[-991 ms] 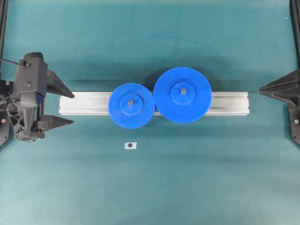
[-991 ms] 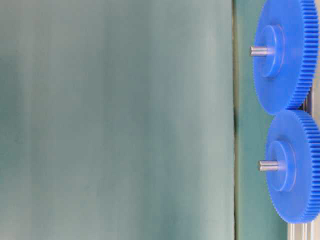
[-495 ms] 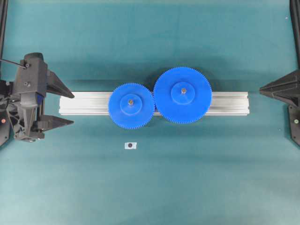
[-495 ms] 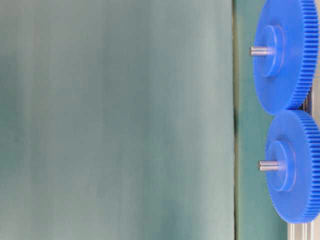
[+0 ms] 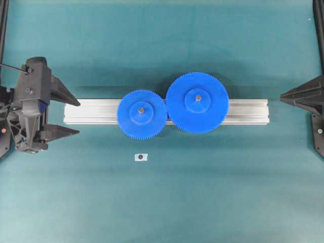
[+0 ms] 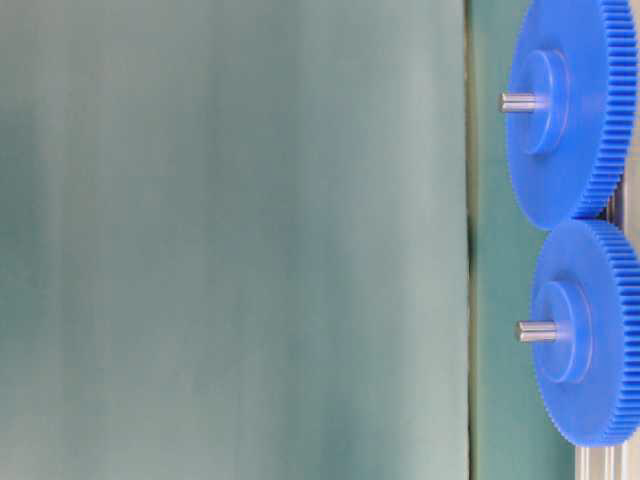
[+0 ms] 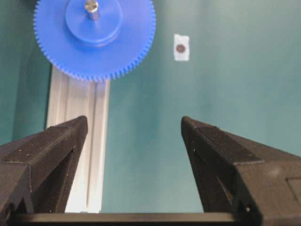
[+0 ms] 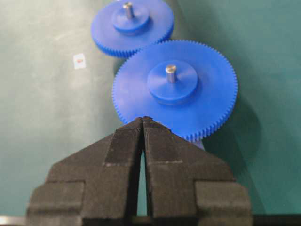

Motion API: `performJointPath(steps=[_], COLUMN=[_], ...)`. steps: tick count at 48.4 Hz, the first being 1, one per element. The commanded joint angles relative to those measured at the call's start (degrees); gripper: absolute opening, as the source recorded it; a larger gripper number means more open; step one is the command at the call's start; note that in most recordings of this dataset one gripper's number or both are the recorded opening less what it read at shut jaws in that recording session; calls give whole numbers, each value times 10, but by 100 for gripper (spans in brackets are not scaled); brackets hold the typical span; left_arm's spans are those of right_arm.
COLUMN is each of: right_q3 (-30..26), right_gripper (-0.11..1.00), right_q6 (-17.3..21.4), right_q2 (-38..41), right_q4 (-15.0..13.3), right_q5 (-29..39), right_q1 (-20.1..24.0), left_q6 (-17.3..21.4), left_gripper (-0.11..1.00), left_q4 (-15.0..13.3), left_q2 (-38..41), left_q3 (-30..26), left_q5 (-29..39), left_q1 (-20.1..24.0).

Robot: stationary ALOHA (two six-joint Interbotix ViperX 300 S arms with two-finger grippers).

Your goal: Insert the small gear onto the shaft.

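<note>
Overhead shows the small gear [image 5: 142, 114] seated on its shaft [image 5: 141, 109], meshing with the large gear [image 5: 197, 103]. I judge it done: left claw [image 5: 59, 114] released, right claw [image 8: 142, 123] clenched empty.

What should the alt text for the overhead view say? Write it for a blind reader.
Two blue gears, the small gear left of the large gear, sit meshed on a silver rail across a teal table. The open left gripper waits off the rail's left end.

Overhead looks straight down; table-level sits close, sideways — both share the gears [image 5: 172, 107].
</note>
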Motion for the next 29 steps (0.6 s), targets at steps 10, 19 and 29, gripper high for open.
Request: performJointPath(steps=[10, 19, 29], right_q3=[-7, -5, -5], right_gripper=[6, 6, 6], right_q6=[4, 4, 4], right_q2=[4, 4, 4], right_q4=[0, 0, 0], right_q5=[-6, -6, -6], right_q1=[-2, -2, -2], left_q6=[-1, -1, 0], left_gripper=[81, 81, 81], left_q4=[1, 1, 1], left_q2=[-2, -1, 2], left_q3=[-8, -7, -4], left_q5=[-4, -9, -23], left_q1=[-3, -3, -3])
